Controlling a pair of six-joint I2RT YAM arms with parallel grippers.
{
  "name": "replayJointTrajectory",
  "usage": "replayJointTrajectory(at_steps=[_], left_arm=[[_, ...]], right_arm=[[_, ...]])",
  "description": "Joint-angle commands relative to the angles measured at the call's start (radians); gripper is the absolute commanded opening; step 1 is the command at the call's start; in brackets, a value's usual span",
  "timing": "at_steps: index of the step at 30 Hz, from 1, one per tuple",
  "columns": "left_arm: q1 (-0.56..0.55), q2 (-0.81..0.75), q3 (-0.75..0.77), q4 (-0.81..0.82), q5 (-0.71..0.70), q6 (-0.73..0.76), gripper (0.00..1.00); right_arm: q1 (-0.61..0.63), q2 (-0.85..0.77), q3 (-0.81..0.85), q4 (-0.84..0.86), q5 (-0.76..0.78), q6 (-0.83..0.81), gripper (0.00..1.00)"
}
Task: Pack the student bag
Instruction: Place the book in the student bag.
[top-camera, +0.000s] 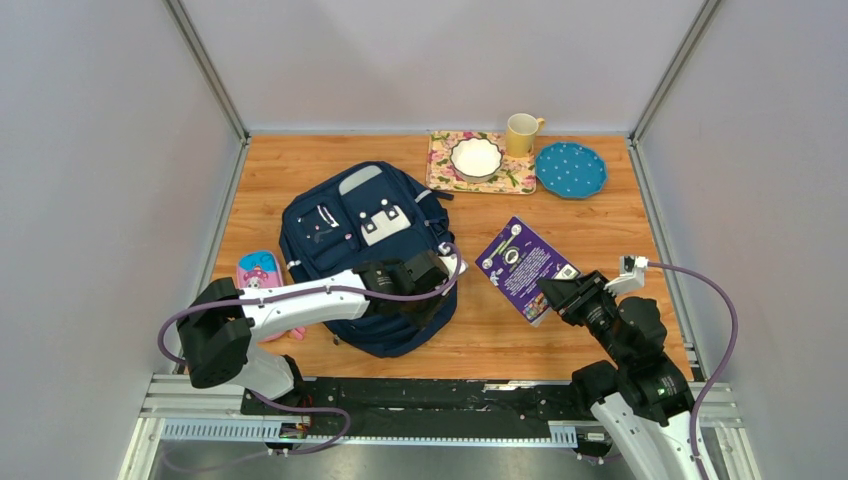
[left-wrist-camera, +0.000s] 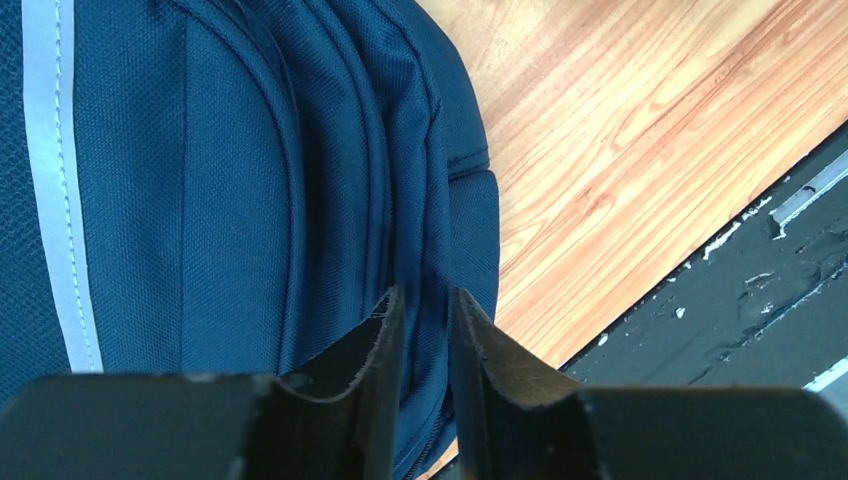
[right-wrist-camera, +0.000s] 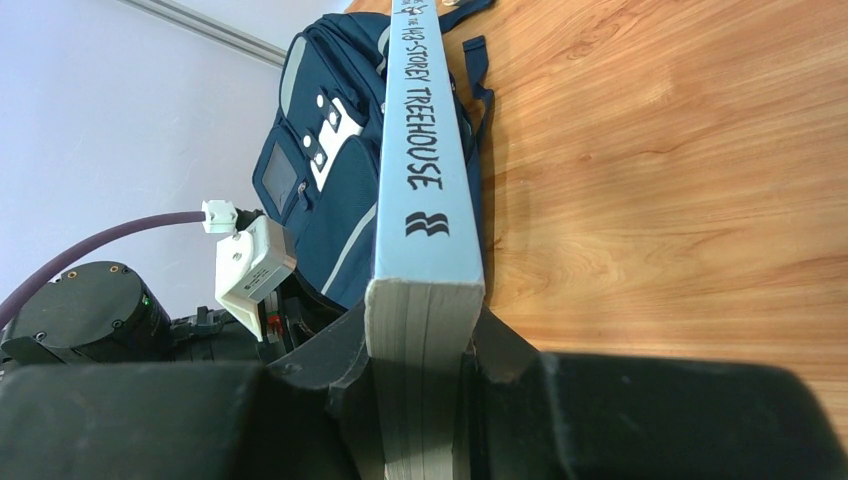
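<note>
The student bag (top-camera: 340, 225), a navy backpack with grey stripes, lies flat on the wooden table, left of centre. My left gripper (top-camera: 440, 275) is at its near right edge. In the left wrist view the fingers (left-wrist-camera: 385, 330) stand close together with a fold of the bag's fabric (left-wrist-camera: 230, 180) pinched between them. My right gripper (top-camera: 560, 295) is shut on the near end of a purple book (top-camera: 525, 268) to the right of the bag. In the right wrist view the book's light blue spine (right-wrist-camera: 425, 150) points toward the bag (right-wrist-camera: 320, 190), and its page block fills the jaws.
A pink pencil case (top-camera: 262, 275) lies just left of the bag, under my left arm. At the back stand a floral mat (top-camera: 440, 170) with a white bowl (top-camera: 476, 157), a yellow mug (top-camera: 521, 133) and a teal dotted plate (top-camera: 570, 169). A black rail (top-camera: 400, 395) borders the near edge.
</note>
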Motion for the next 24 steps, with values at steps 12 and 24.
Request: replayJointTrajectory(at_steps=[12, 24], left_arm=[[-0.027, 0.02, -0.002, -0.02, -0.052, -0.033, 0.3], [-0.029, -0.012, 0.067, -0.052, -0.115, -0.03, 0.0]], right_arm=[[0.0, -0.008, 0.003, 0.118, -0.012, 0.022, 0.0], [0.0, -0.005, 0.005, 0.109, -0.017, 0.016, 0.0]])
